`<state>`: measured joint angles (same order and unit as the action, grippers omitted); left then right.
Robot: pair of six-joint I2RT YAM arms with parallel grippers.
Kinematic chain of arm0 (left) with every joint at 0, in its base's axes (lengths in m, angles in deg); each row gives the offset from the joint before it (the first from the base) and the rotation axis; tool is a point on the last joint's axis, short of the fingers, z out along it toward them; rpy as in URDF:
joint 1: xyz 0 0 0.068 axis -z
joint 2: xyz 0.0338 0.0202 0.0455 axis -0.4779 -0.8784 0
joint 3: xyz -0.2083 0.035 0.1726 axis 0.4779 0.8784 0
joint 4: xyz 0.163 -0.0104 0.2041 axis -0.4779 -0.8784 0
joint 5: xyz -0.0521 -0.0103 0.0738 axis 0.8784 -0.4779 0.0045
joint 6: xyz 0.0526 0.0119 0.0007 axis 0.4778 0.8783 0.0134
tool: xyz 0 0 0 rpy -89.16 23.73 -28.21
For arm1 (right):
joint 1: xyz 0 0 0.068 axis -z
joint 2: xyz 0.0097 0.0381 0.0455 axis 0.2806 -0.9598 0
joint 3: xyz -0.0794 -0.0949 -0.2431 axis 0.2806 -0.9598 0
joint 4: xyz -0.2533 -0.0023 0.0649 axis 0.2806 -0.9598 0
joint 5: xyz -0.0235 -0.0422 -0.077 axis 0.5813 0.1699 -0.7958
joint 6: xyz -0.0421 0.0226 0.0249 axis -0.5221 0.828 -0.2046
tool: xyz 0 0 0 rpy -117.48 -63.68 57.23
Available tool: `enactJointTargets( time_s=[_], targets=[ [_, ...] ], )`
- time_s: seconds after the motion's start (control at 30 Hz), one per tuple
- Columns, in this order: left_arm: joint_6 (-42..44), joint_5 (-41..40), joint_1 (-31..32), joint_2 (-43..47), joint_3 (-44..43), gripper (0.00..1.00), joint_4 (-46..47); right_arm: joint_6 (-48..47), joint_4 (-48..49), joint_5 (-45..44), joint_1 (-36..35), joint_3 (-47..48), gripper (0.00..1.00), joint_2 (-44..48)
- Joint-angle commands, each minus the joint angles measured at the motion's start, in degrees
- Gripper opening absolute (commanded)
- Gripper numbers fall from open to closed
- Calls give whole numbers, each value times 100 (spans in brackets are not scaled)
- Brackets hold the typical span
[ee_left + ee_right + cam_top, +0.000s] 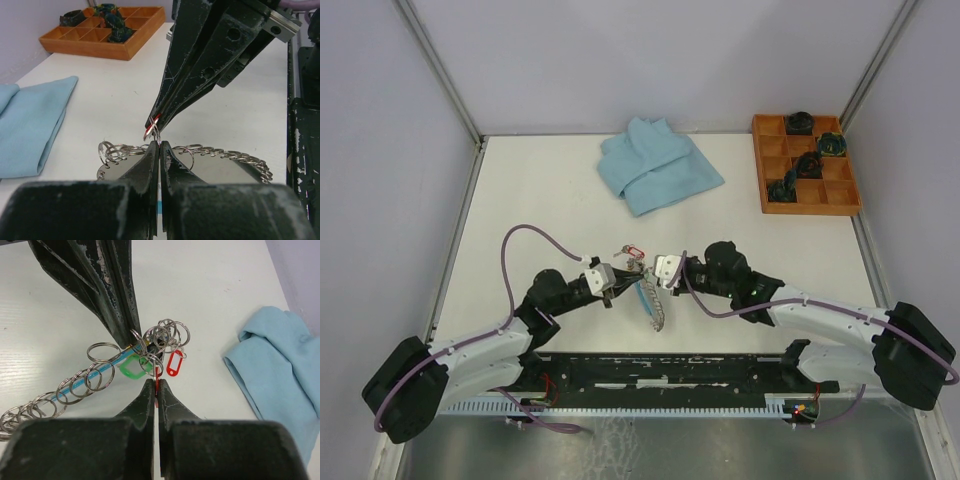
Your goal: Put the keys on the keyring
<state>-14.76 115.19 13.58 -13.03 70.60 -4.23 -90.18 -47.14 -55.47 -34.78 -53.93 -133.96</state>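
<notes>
The right jaws are closed on a thin red piece (156, 385), apparently a key's tag. The left jaws are closed on the keyring (75, 385), which is held above the desk (550, 210) between the arms. A green-tagged key (131, 368) and a red-tagged key (174, 363) are bunched at its end. Whether they are threaded cannot be told, and the task is judged unfinished.

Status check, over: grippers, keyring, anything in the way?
Both jaws shut: left gripper on the keyring, right gripper on a red key tag. Tips nearly touching. Blue cloth and tray far off.
</notes>
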Motion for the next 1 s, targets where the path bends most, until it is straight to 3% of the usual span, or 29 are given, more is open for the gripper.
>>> enactJointTargets(
  time_s=[0.0, 0.4, 0.97],
  targets=[
    [175, 506, -29, 225, 40, 3, 776, -248, -1262, -416, 106, 529, 1, 35],
    [1182, 798, 218, 221, -51, 3, 234, -248, -3194, -275, 19, 1733, 1, -473],
    [1608, 533, 713, 200, -39, 3, 225, 3, -4168, -728, -105, 2413, 1, -1255]
  ],
)
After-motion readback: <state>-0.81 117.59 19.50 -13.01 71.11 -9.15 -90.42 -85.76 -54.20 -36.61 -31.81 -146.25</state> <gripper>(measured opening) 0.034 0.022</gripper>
